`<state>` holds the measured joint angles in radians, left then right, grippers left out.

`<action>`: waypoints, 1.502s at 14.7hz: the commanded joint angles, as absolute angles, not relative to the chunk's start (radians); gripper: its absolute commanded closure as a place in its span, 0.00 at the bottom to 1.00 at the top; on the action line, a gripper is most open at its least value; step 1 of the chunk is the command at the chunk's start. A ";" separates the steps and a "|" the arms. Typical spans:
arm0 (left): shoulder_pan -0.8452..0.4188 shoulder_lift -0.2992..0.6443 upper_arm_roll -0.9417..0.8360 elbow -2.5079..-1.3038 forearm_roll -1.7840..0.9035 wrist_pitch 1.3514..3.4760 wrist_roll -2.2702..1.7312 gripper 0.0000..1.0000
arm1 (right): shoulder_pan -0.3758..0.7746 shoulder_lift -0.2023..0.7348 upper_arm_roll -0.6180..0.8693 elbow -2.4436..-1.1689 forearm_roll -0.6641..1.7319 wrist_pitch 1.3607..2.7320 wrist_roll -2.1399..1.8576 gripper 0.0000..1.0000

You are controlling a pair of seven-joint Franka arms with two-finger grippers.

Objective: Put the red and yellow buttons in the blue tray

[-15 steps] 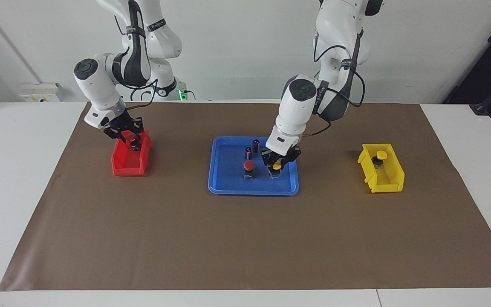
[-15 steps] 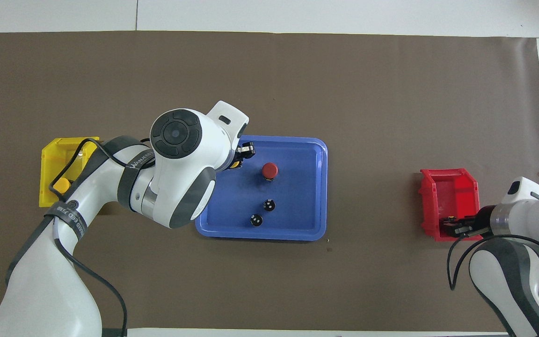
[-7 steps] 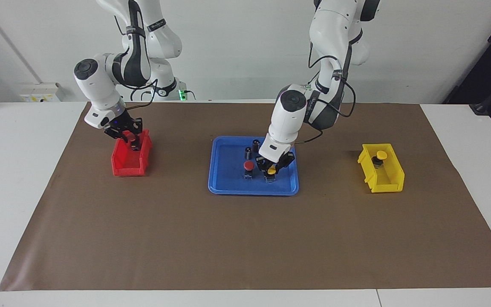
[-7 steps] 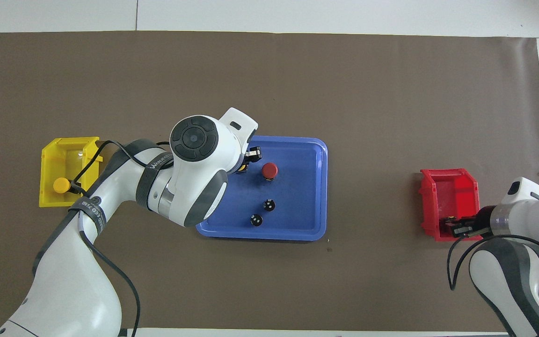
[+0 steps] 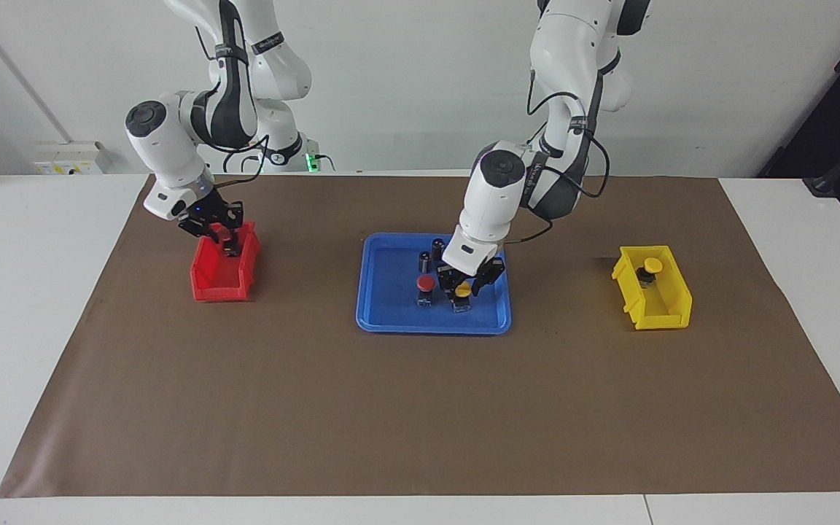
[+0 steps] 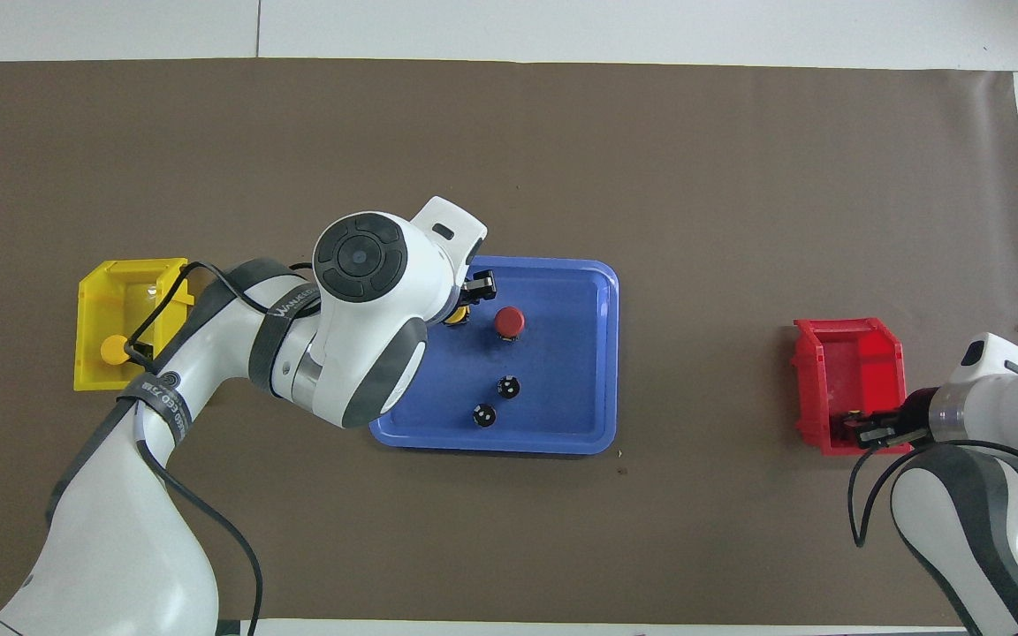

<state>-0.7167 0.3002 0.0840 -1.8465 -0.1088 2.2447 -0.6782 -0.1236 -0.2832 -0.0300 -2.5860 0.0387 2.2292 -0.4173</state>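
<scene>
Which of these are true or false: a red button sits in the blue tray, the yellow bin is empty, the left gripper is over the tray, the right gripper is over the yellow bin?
1. A red button stands in the blue tray. True.
2. The yellow bin is empty. False: a yellow button is in it.
3. The left gripper is over the tray, at a second yellow button. True.
4. The right gripper is over the yellow bin. False: it is at the red bin.
</scene>
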 commanded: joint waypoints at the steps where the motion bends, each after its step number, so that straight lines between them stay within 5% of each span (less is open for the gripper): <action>1: -0.712 0.261 0.109 -1.777 -0.124 2.102 -0.677 0.14 | -0.140 -0.230 -0.020 -2.459 0.040 2.110 -0.431 0.71; 3: -0.677 0.223 0.117 -1.752 -0.094 2.022 -0.641 0.00 | -0.137 -0.219 -0.020 -2.401 0.048 2.051 -0.430 0.71; 7: -0.507 0.111 0.117 -1.753 -0.086 1.864 -0.355 0.00 | -0.082 -0.206 0.005 -2.211 0.051 1.906 -0.332 0.70; 10: -0.376 0.017 0.118 -1.750 -0.084 1.763 -0.132 0.00 | 0.073 -0.102 0.008 -1.987 0.054 1.813 -0.108 0.70; 15: -0.258 -0.026 0.126 -1.648 -0.031 1.563 0.084 0.00 | 0.328 0.138 0.009 -1.712 0.124 1.854 0.257 0.70; 22: -0.163 -0.048 0.123 -1.635 0.009 1.565 0.202 0.00 | 0.459 0.281 0.011 -1.752 0.126 2.054 0.333 0.70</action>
<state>-0.1802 -0.0491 0.1342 -1.6466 -0.0185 1.5700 0.1830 0.4505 0.2743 0.0152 -1.7456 0.1071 2.0396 0.3369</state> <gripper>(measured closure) 0.000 0.581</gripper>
